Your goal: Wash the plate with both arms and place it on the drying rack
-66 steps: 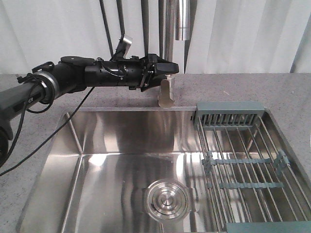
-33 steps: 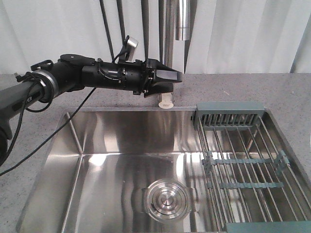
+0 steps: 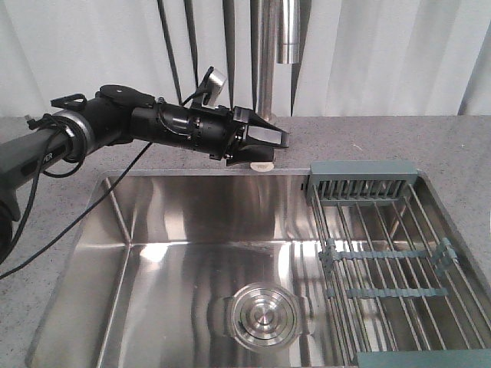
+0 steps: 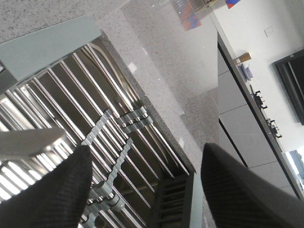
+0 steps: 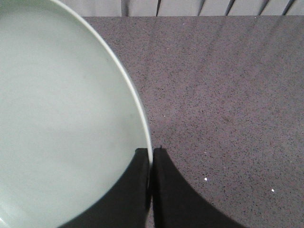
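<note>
Right pincer [image 5: 151, 164], clamping the plate [image 5: 61, 114] rim at bottom centre, is needing firm pressure; left pincer [image 3: 268, 149] is gaping near the tap [image 3: 288, 34].

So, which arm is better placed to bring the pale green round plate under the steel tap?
Right. The right gripper is shut on the rim of the pale green round plate, over the grey speckled counter. The left gripper is open and empty, by the steel tap.
</note>
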